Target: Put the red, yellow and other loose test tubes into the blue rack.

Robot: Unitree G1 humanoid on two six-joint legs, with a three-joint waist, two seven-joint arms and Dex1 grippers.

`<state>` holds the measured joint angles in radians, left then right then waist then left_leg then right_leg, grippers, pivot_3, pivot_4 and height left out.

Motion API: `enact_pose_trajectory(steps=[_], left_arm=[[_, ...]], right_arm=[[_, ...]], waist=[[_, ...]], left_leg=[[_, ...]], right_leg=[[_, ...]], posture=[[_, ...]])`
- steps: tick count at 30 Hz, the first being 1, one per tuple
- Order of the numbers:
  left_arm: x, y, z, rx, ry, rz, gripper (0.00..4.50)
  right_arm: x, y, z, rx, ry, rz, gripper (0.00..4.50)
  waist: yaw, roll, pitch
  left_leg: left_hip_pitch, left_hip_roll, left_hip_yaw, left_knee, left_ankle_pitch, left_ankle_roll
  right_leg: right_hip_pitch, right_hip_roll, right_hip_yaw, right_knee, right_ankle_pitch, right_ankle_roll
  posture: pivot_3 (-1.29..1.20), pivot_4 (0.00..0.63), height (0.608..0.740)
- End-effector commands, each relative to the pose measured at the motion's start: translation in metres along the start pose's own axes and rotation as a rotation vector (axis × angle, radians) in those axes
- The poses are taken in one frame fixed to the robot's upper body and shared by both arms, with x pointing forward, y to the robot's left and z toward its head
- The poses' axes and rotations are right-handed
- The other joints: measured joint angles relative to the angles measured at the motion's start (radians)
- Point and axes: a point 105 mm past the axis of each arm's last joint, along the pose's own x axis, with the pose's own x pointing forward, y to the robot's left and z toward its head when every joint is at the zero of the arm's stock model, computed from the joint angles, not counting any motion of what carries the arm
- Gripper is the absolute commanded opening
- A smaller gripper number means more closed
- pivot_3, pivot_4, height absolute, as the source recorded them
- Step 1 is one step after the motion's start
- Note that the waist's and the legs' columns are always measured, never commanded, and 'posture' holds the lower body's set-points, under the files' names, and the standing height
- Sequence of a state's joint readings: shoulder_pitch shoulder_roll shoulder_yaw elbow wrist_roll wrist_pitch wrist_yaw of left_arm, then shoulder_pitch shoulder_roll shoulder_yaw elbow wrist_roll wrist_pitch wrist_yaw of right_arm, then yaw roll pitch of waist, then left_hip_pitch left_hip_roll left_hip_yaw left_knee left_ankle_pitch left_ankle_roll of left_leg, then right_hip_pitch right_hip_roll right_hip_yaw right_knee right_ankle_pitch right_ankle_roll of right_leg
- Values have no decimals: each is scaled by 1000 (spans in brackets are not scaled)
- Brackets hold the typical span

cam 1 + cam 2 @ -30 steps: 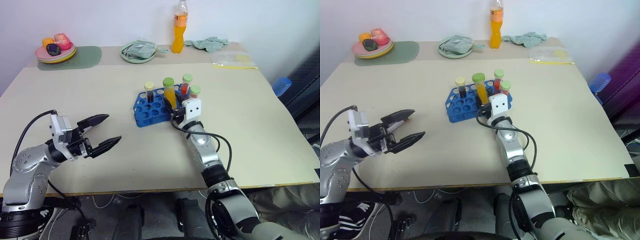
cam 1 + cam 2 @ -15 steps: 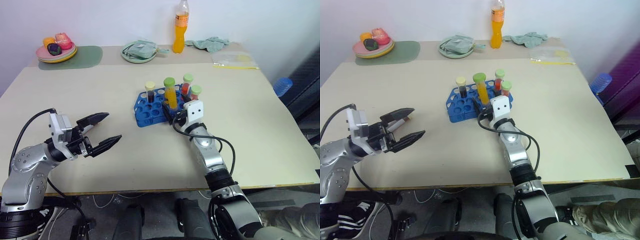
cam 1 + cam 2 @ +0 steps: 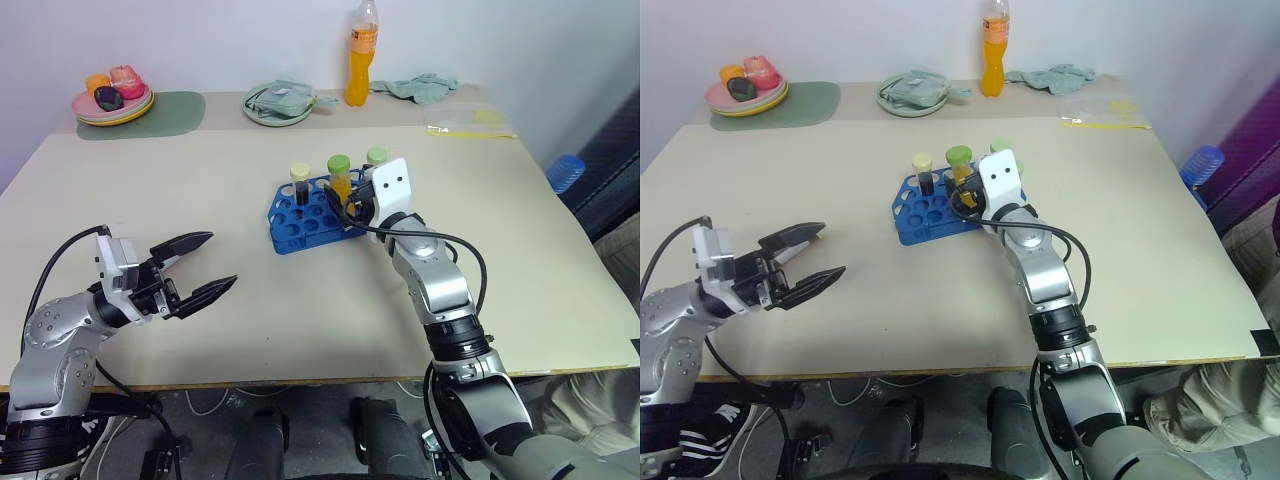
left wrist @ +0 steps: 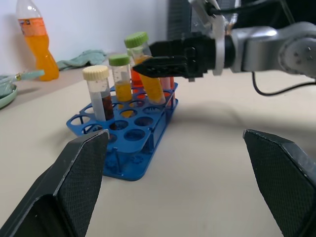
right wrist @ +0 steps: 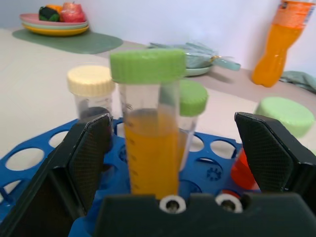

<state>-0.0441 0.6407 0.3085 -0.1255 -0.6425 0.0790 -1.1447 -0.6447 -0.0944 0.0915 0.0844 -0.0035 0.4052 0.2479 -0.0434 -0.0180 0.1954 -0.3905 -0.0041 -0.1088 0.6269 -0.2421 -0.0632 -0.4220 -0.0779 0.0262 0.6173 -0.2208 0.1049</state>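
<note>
Yellow tube (image 5: 150, 133) leans at a slant in blue rack (image 3: 305, 222) mid-desk, between wide-open right hand (image 4: 154, 58) fingers, left hand (image 3: 200, 268) wide and empty; looks light, smooth, slippery, best pinched just under cap.

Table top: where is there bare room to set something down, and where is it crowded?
Bare patches: the wide stretch of table right of the blue rack, and the near middle between the left gripper and the right arm. Crowded: the rack itself, with the right gripper at the tubes, and the far edge.

Head stereo pair looks down over table; both wrist cams face blue rack (image 4: 129, 143), right closest.
</note>
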Motion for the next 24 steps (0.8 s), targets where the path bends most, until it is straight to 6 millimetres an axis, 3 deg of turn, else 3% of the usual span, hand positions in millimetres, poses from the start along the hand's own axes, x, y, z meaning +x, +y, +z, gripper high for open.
enact_pose_trajectory(steps=[1,4,8,9,17,24], left_arm=[[-3,0,4,30,-14,7,4500],[-3,0,5,32,-14,10,4500],[-2,0,6,35,-13,12,4500],[-2,-1,7,35,-13,13,4500],[-2,1,6,38,-7,16,4500],[-2,3,7,40,-10,15,4500]], right_arm=[[0,3,19,-6,-40,25,4237],[0,6,19,2,-43,41,3190],[1,8,22,21,-54,42,1076],[1,8,22,23,-56,45,771],[-2,5,24,46,-109,24,729],[-10,-3,20,181,-195,-23,729]], waist=[[0,0,0],[-1,0,0],[-1,0,0],[-1,0,0],[-2,0,0],[-1,0,0]], left_leg=[[0,0,0,0,0,0],[0,0,0,0,0,0],[0,0,0,0,0,0],[0,0,0,0,0,0],[0,0,0,0,0,0],[0,0,0,0,0,0]], right_leg=[[0,0,0,0,0,0],[0,0,0,0,0,0],[0,0,0,0,0,0],[0,0,0,0,0,0],[-1,0,0,0,0,0],[-1,0,0,0,0,0]], posture=[[0,150,740],[0,150,740],[0,150,740],[0,150,740],[0,150,740],[0,150,740]])
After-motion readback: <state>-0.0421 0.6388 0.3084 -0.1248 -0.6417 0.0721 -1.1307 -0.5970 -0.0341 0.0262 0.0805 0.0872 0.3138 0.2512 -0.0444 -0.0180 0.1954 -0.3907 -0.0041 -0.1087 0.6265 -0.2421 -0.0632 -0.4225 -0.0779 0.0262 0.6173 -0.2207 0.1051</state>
